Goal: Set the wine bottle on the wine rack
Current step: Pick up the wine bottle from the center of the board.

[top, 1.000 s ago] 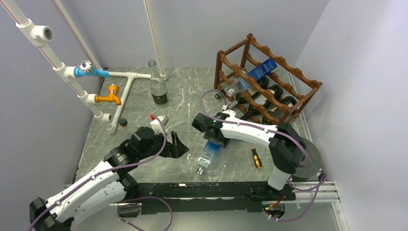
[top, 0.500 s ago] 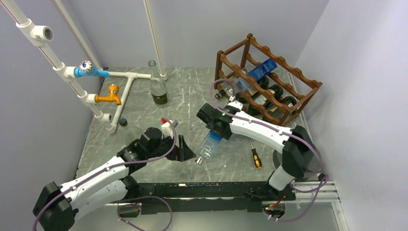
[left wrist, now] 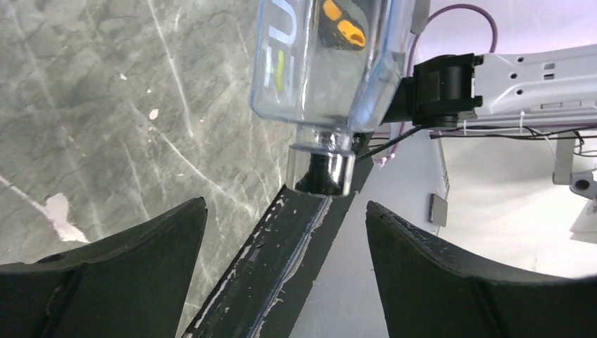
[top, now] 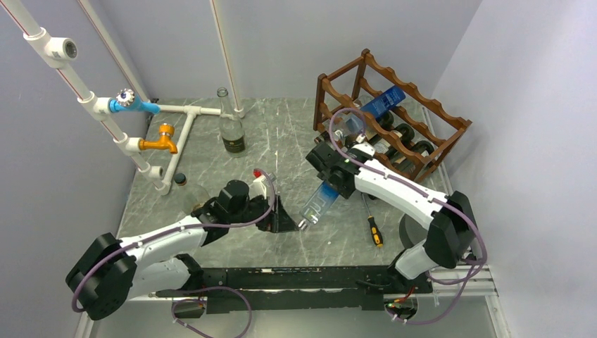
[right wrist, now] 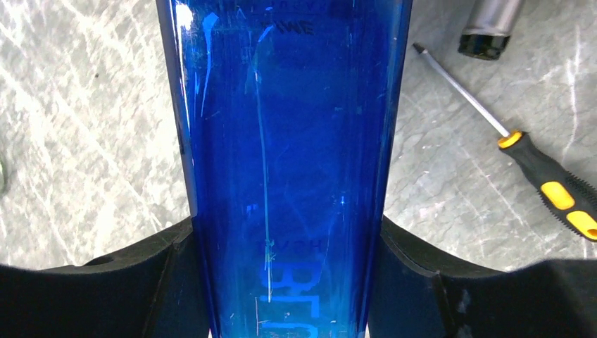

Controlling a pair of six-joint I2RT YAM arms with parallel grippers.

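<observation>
My right gripper (top: pixel 338 182) is shut on a blue glass wine bottle (top: pixel 320 203) and holds it tilted above the table, neck pointing down toward the front. In the right wrist view the blue bottle (right wrist: pixel 281 162) fills the space between both fingers. In the left wrist view its clear neck and mouth (left wrist: pixel 325 165) hang just ahead of my open, empty left gripper (left wrist: pixel 285 232). My left gripper (top: pixel 285 220) sits low, just left of the bottle's mouth. The dark reddish-brown wine rack (top: pixel 394 120) stands at the back right, holding another blue bottle (top: pixel 380 104) on top and dark bottles below.
A yellow-and-black screwdriver (top: pixel 374 227) lies on the table under the right arm; it also shows in the right wrist view (right wrist: pixel 542 183). A clear glass bottle (top: pixel 231 127) stands at the back centre. White pipes with a blue valve (top: pixel 134 104) and an orange tap (top: pixel 160 139) run along the left.
My right gripper has lifted the blue bottle and carried it up and right toward the rack. My left gripper has moved right, following the bottle's mouth.
</observation>
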